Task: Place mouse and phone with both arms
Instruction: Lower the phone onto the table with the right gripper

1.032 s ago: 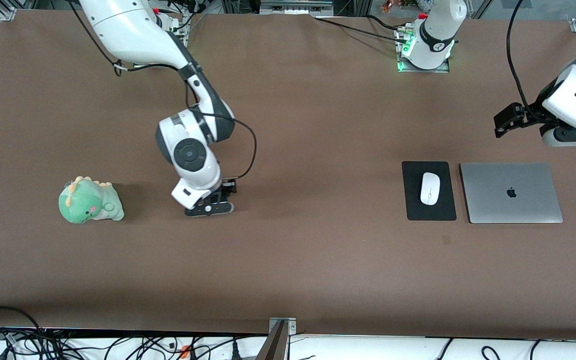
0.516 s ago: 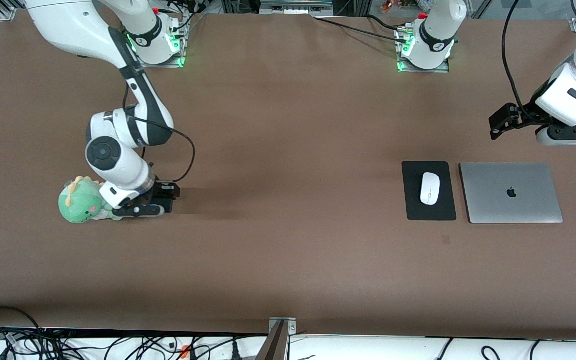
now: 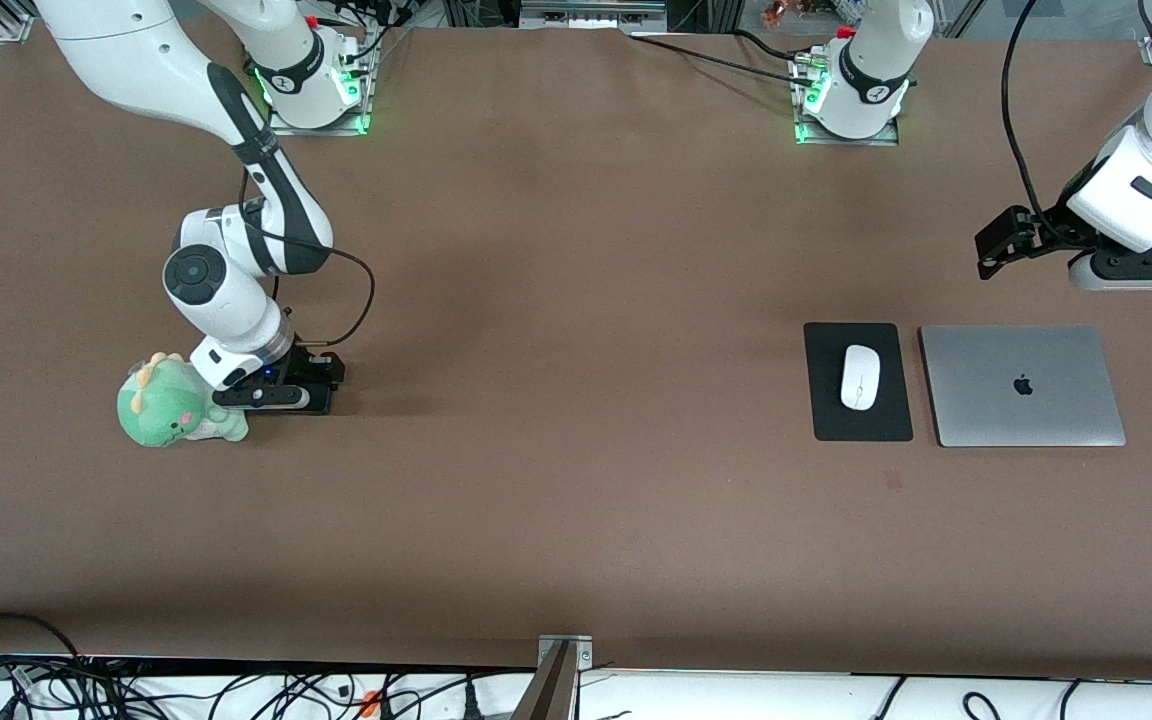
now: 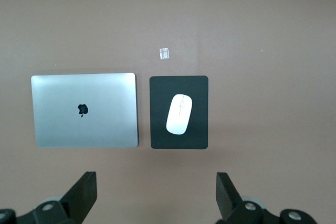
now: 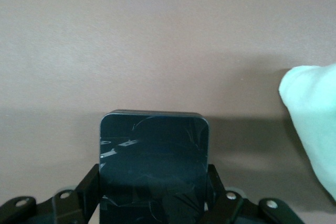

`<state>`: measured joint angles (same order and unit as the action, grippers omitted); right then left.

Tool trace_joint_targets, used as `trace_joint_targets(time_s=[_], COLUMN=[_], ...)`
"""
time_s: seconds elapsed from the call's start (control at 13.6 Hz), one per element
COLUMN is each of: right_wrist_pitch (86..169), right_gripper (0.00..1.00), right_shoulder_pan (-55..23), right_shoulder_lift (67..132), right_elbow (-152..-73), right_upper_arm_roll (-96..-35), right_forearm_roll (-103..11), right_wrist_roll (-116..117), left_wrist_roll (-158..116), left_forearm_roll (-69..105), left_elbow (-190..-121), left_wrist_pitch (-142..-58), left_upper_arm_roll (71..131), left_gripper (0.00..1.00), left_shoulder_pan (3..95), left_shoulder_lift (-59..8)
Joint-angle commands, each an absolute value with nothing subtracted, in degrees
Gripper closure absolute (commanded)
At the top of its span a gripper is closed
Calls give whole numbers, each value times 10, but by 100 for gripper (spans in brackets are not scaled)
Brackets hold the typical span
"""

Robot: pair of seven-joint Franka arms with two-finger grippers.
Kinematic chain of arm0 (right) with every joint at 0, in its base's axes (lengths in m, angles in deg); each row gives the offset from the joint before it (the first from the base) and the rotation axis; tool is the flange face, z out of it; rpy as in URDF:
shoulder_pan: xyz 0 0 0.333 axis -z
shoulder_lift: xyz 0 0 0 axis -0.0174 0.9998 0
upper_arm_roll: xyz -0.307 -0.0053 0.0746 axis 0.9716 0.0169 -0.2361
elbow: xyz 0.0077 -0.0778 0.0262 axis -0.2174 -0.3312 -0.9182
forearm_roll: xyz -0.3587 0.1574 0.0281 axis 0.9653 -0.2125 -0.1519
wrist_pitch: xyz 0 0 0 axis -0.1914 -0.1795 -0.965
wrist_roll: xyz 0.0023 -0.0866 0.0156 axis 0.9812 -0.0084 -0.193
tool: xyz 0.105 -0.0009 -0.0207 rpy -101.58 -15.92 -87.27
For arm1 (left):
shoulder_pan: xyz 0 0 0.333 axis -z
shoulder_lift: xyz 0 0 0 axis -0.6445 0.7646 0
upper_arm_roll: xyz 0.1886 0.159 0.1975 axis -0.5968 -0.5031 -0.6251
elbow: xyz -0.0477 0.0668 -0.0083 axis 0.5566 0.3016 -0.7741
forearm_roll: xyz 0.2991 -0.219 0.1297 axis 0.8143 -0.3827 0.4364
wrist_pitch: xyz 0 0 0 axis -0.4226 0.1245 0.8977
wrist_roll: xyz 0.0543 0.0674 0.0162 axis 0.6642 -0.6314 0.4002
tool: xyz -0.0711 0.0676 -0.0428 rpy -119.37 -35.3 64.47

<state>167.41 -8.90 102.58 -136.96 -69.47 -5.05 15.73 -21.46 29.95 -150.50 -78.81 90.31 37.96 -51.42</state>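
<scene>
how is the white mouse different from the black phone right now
The small white oval mouse is rounded and pale; the flat black rounded-corner phone is rectangular and dark. The mouse lies free on the black rectangular pad beside the closed silver laptop; the phone is clamped in the right gripper, next to the green plush dinosaur. The open left gripper hangs above the table, holding nothing.

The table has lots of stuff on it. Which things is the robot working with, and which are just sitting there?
Working with:
flat black phone, in right gripper

Just sitting there:
small white oval mouse
green plush dinosaur
black rectangular pad, under mouse
closed silver laptop
</scene>
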Motion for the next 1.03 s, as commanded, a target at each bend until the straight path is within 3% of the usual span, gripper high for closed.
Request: trace_joint_targets(time_s=[0.0, 0.15, 0.22, 0.37, 0.44, 0.74, 0.96], right_wrist_pitch=[1705, 1720, 1720, 1720, 1720, 1703, 1633], right_gripper=[83, 77, 59, 9, 0, 0, 0], right_shoulder_pan=[-74, -73, -73, -71, -70, -70, -69], right_shoulder_lift=[1026, 1034, 1037, 1038, 1039, 1033, 1019], right_elbow=[-1382, -1385, -1384, -1384, -1384, -1373, -1332], right_upper_arm_roll=[-701, -701, -701, -701, -701, -703, -705], right_forearm_roll=[-61, -60, -60, -60, -60, -60, -61], right_wrist_roll=[134, 133, 132, 127, 127, 125, 126], left_wrist_roll=[-228, -228, -228, -228, -228, -228, -228], left_forearm_roll=[285, 286, 286, 286, 286, 286, 286], left_elbow=[-1510, -1510, -1510, -1510, -1510, -1510, -1510], left_wrist_pitch=[-792, -791, -791, -790, -790, -780, -780], left_upper_arm_roll=[904, 904, 905, 905, 905, 906, 908], left_gripper=[0, 0, 0, 0, 0, 0, 0], left_shoulder_pan=[381, 380, 380, 380, 380, 381, 380], left_shoulder_lift=[-521, -522, -522, -522, -522, -523, -523])
